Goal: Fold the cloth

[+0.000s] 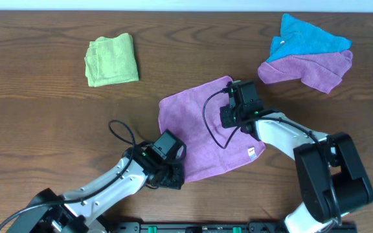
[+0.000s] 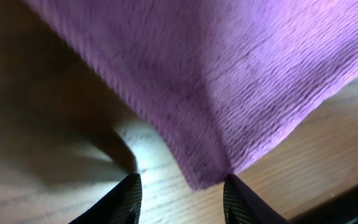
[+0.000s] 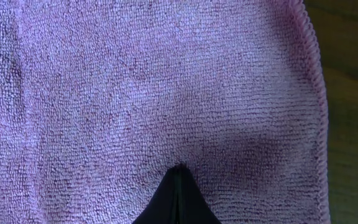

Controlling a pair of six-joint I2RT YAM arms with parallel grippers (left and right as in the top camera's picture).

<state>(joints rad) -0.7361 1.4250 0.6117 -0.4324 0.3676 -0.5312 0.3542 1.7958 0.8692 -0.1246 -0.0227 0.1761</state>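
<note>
A purple cloth (image 1: 199,129) lies spread flat in the middle of the wooden table. My left gripper (image 1: 173,175) is open at its near left corner. In the left wrist view the cloth (image 2: 229,74) ends in a corner just between the open fingers (image 2: 182,193), close above the wood. My right gripper (image 1: 228,118) is over the cloth's far right part. In the right wrist view its fingers (image 3: 178,171) are shut together, tips down on the cloth (image 3: 135,81), with the hemmed edge off to the right. Nothing shows between the shut fingers.
A folded green cloth (image 1: 112,59) lies at the far left. A blue cloth (image 1: 303,37) rests on another purple cloth (image 1: 309,70) at the far right. A small white tag (image 1: 252,153) sits at the spread cloth's near right corner.
</note>
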